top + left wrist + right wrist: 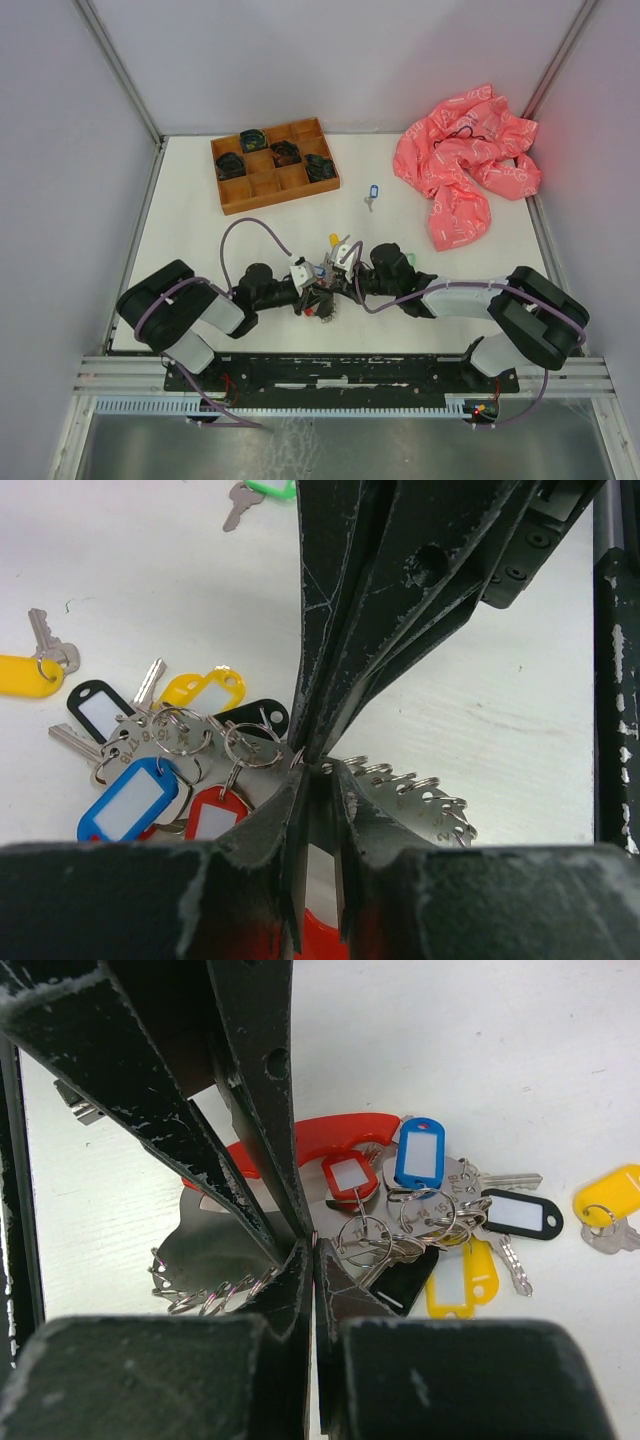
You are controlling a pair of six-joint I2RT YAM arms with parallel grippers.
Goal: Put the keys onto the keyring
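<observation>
**Grippers meet at the keyring**

At the table's [200, 300] near middle, left gripper [318, 780] and right gripper [312, 1258] meet tip to tip. Both are pinched narrow at the keyring's [425, 805] edge. Tagged keys [150, 770] lie bunched against it.

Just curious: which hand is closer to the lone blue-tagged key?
Right hand, slightly. It meets the left hand at the key bunch; the lone blue-tagged key lies beyond, rightward.
</observation>
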